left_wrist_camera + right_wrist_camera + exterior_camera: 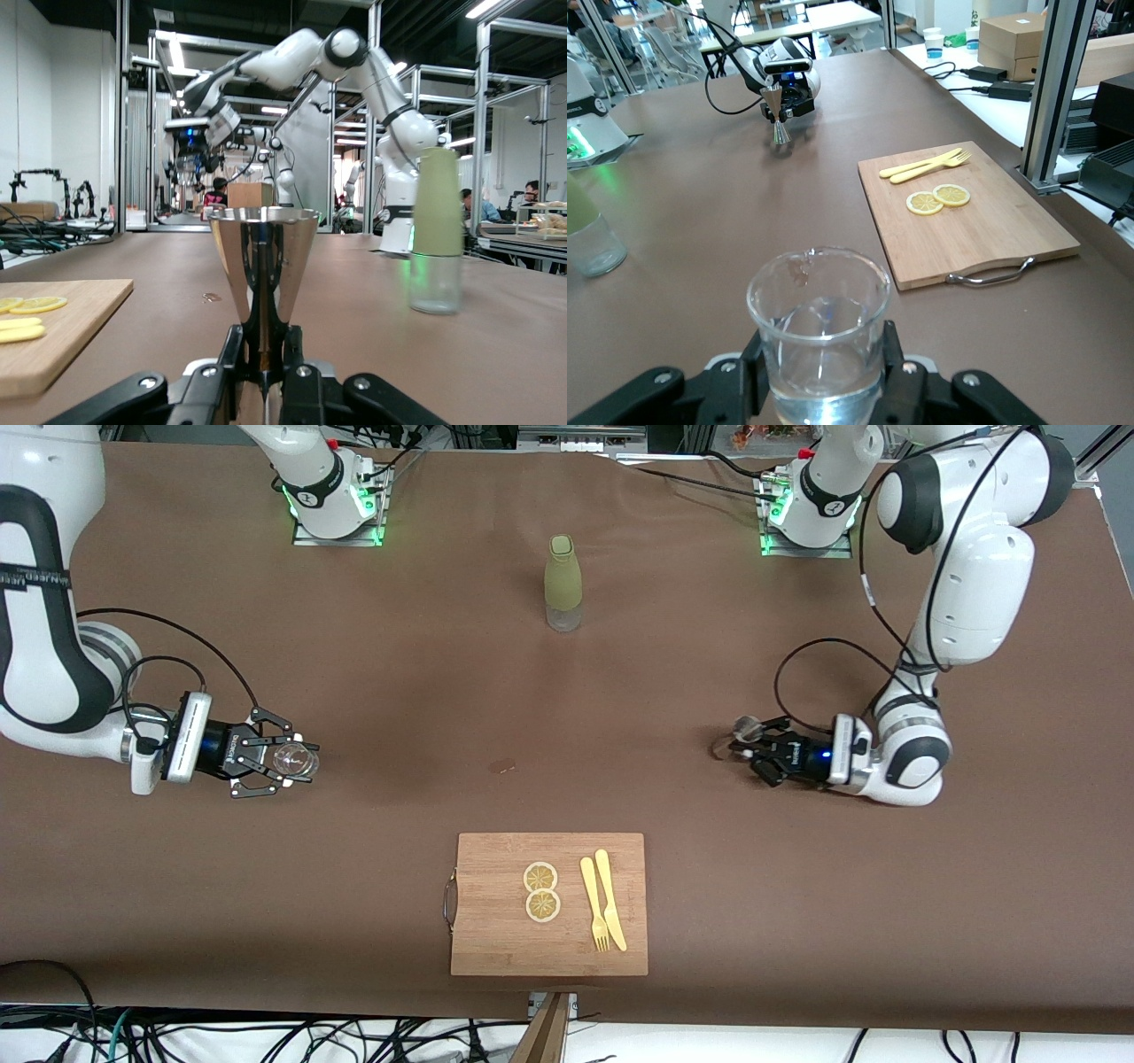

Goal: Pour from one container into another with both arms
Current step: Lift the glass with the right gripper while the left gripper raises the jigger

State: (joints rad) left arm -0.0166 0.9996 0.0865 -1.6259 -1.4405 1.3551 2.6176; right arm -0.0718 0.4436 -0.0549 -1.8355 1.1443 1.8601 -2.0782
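tumbler [819, 323] gripped, jigger [264, 266] gripped

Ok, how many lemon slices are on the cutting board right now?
2. Both lemon slices lie touching on the cutting board, beside the yellow fork and knife; one is nearer the front camera. None appear hidden.

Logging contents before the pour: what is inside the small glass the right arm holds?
The glass in the right tool looks see-through with nothing coloured inside; clear liquid cannot be ruled out. Its base is hidden between the fingers.
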